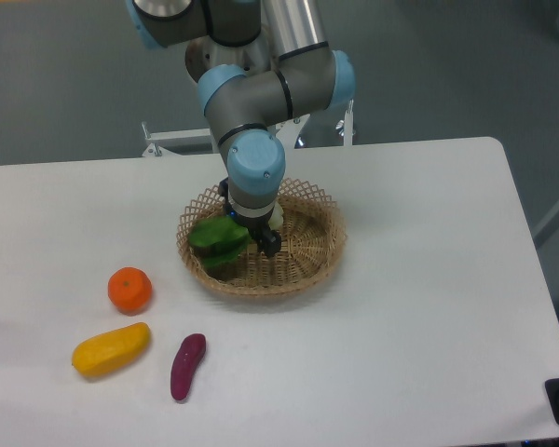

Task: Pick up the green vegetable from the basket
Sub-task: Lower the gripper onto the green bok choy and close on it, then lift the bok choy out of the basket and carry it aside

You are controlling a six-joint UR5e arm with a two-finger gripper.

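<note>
now the green vegetable (216, 241) is lying in the basket (319, 257), light and soft (leaves tearing easily), so its firmer pale stalk is suiting the gripper (265, 244); i cannot tell its opening.

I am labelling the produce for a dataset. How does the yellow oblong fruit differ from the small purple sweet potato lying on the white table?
The yellow oblong fruit is bright yellow, while the purple sweet potato is dark purple. The yellow fruit looks thicker and larger; the sweet potato is slimmer. The fruit lies nearly level, tilted slightly up to the right; the sweet potato lies much steeper. Both rest on the white table, outside the wicker basket, apart from each other.
</note>
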